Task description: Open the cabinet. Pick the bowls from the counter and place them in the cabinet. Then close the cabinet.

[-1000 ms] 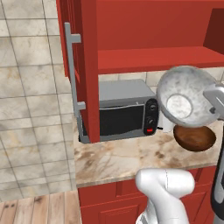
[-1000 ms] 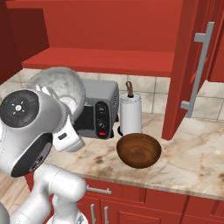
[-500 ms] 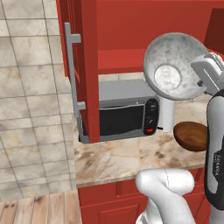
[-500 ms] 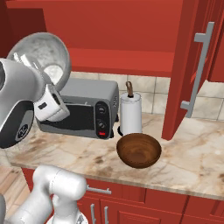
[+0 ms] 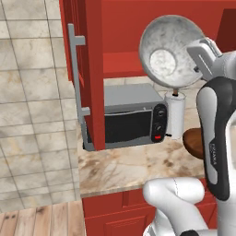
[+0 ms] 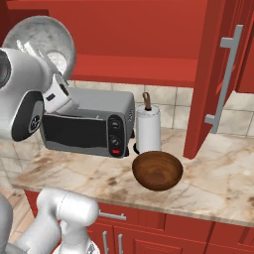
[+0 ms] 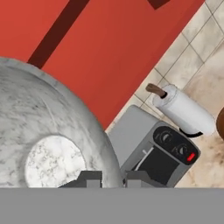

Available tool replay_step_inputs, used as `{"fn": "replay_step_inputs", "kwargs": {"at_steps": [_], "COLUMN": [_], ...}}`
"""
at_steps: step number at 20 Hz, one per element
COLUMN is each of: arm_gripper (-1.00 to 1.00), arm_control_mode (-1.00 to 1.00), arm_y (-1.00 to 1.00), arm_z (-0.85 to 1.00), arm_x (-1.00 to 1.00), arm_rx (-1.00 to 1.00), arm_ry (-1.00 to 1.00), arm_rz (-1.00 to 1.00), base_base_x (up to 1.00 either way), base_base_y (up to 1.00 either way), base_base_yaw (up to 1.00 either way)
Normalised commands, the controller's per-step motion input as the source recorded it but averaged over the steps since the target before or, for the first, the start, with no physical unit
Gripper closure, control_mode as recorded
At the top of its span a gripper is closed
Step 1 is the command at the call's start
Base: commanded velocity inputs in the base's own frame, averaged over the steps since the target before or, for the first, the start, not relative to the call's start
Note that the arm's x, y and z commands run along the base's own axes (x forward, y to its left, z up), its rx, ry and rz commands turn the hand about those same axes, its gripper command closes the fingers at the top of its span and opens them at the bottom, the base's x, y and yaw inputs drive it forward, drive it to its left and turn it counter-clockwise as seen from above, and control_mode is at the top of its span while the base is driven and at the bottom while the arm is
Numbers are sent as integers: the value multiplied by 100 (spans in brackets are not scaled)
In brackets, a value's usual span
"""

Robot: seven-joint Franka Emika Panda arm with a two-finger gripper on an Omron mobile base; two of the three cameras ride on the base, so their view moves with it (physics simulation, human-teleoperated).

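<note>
Pincer [image 7: 108,178] grips one marble bowl [image 5: 171,51]; one wooden bowl [image 6: 157,170] rests on counter [image 6: 223,183]

1. A grey microwave [image 6: 87,128] with a dark glass door stands at the back of the worktop, near its left end (two knobs and a red button on its right panel).
2. A white paper towel roll [image 6: 148,130] stands upright just right of it.
3. Beige wall tiles [image 5: 32,101].
4. Wooden floor [image 5: 39,220].
</note>
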Motion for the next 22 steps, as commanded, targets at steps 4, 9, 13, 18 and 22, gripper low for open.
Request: {"fn": "replay_step_inputs", "kwargs": {"at_steps": [4,9,13,18,22], "arm_gripper": [100,100,100,100,100], "arm_control_mode": [-100,-100,-100,-100,-100], "arm_y": [27,8,6,17,24], "arm_z": [0,0,0,0,-10], "arm_x": [47,46,55,69,66], "arm_rx": [0,0,3,5,3], "arm_ry": [13,17,9,5,1], "arm_rz": [0,0,0,0,0], "base_base_x": [0,0,0,0,0], "base_base_y": [0,0,0,0,0], "base_base_yaw": [0,0,0,0,0]}}
